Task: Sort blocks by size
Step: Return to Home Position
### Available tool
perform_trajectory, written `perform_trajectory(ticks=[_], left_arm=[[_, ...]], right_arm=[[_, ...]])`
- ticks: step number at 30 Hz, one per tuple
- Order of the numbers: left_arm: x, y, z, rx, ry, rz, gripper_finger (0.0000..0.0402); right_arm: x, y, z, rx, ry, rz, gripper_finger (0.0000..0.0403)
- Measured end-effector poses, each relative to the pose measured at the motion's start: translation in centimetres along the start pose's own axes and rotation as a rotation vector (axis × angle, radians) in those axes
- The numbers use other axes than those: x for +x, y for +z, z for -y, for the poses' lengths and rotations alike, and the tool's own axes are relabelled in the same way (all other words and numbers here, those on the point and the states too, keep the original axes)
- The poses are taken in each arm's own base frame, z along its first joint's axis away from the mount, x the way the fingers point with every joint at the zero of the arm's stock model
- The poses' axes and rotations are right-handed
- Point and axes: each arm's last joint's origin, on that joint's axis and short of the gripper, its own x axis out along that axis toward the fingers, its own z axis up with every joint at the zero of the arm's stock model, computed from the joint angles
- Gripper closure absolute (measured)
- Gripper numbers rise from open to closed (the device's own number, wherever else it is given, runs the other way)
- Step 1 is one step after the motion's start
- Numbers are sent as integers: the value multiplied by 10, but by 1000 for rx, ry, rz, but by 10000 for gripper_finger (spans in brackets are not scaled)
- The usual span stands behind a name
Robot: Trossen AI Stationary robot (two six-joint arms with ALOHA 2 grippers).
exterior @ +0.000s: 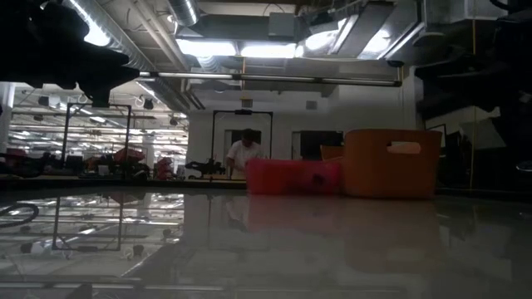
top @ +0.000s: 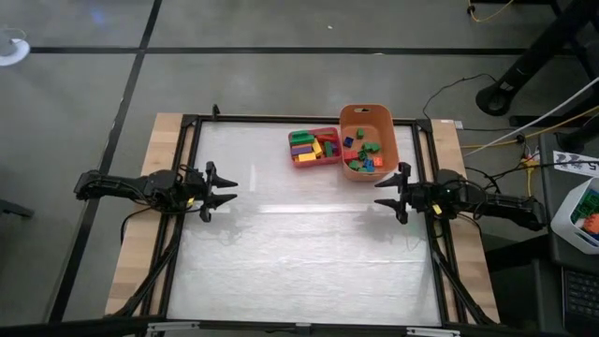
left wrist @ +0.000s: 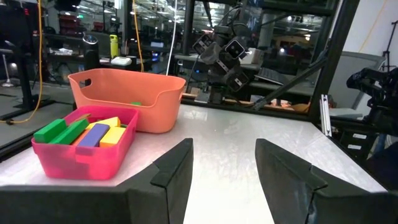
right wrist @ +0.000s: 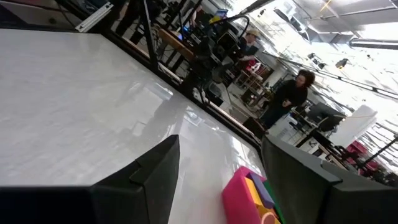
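Sorting looks finished: long bars [top: 309,148] fill the pink tray [top: 314,130] while small cubes [top: 365,157] lie in the orange tub [top: 369,109] just beside it, at the far edge of the desk [top: 299,262]. The left tool [top: 219,192] and right tool [top: 391,194] hang at opposite sides, each partly open and empty, seemingly parked because nothing remains to lift

Only two things block you: the orange tub [top: 369,108] at the far edge and the pink tray [top: 314,130] tight beside it, left-arm side, maybe touching. The right gripper [top: 388,194] sits near the tub's front corner. The rest in front of the tub is bare table [top: 299,262].
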Motion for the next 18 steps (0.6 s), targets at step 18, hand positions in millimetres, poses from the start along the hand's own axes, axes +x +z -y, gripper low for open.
perform_trajectory(ticks=[18], left_arm=[[0,0,0,0,0,0,240]], right_arm=[[0,0,0,0,-5,-3,178]])
